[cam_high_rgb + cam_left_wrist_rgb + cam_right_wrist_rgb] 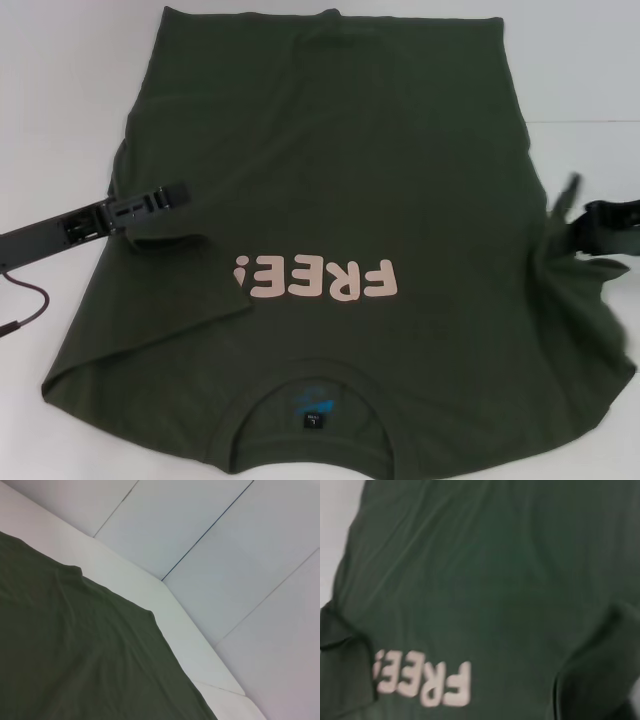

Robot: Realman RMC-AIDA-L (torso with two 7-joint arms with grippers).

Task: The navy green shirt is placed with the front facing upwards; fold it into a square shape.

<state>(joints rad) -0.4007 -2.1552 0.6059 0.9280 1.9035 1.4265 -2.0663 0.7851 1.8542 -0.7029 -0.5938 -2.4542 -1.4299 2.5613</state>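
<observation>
Folding just beginning: left gripper (178, 190) and right gripper (585, 215), left open and right nearly closed, tucking both sleeves of frame-filling dark olive-green cotton T-shirt (340, 150); squaring remaining.

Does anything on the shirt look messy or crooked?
Yes. The navy green shirt is rumpled on both sides: cloth bunches at the left gripper and at the right gripper, and both sleeves lie creased and uneven.

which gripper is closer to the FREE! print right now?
Left. The left gripper sits over the shirt at its left sleeve fold, just up-left of the FREE! lettering. The right gripper is out at the shirt's right edge, farther from the print.
</observation>
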